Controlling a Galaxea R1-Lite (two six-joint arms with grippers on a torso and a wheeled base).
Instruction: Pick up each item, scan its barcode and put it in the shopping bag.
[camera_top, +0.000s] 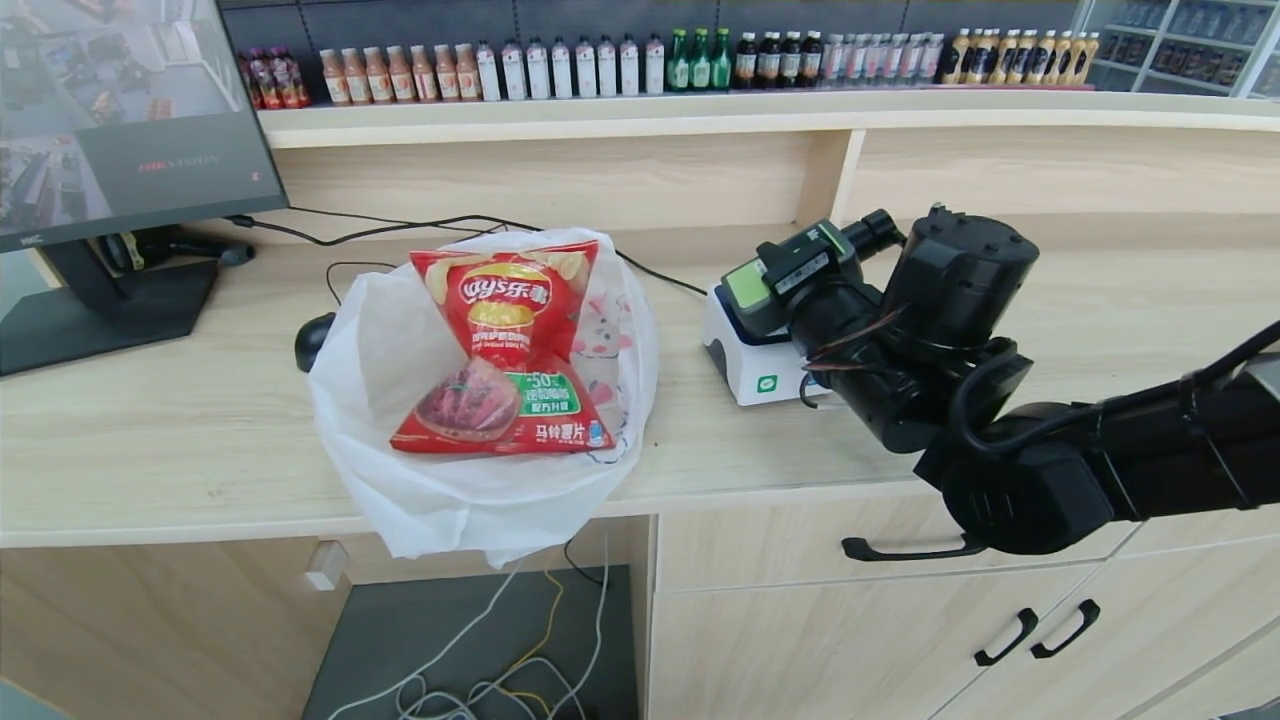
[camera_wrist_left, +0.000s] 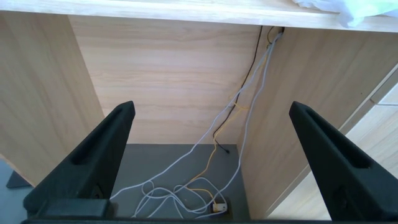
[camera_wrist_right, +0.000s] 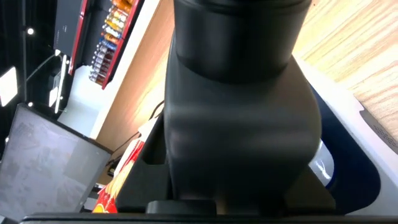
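Where the table (camera_top: 150, 420) ends at its front edge sits the bag (camera_top: 400, 500): white, thin film, mouth open upward, lower part drooping over the edge.

- Contents: chips (camera_top: 505, 350), a red packet lying face up, its top leaning toward the bag's far wall.
- Scanner (camera_top: 745, 380): white box with a dark blue window on top, on the table to the right of the bag and apart from it.
- Right pincer (camera_top: 800, 295): low over the scanner. It is clenched and most likely carries something, though a dark mass blocks the right wrist view.
- Left pincer (camera_wrist_left: 211, 106): released, fingers (camera_wrist_left: 106, 155) spread wide with nothing between them. It hangs below table level, facing the cables (camera_wrist_left: 186, 193) under the table.
- Step, as judged: a pass at the scanner. The chips look done, being in the bag.
- Handling notes:
  - If an item is held, turn its barcode square to the scanner window and hold it steady, close but not pressing.
  - Carry it high enough to clear the bag's rim, since limp film would drag or fold shut if brushed.
  - Lower it beside the chips, not onto them, because the packet looks puffed and crushable.
  - Let go only once the item rests.
- Risk: the bag overhangs the edge, and weight near the front may pull it off. Favour the far side.
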